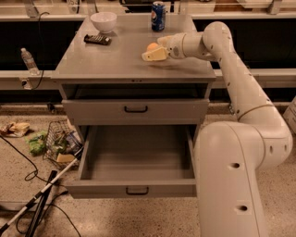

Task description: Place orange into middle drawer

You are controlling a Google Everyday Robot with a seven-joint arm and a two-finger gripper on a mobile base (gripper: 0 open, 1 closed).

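Observation:
The orange [151,46] sits on the grey cabinet top [115,60], right of centre. My gripper [157,48] reaches in from the right at tabletop height. It is open, and its pale fingers [155,55] stand on either side of the orange, with the near one in front of the fruit. The middle drawer [138,159] is pulled fully out below and holds nothing. Its black handle [137,190] faces me. The drawer one tier higher [135,109] is pushed in.
A white bowl [103,21], a blue soda can [158,9] and a black flat object [97,39] stand at the back of the cabinet top. On the floor to the left are a wire basket [60,143], a white stick [37,199] and cables. My arm's base [231,180] stands right of the open drawer.

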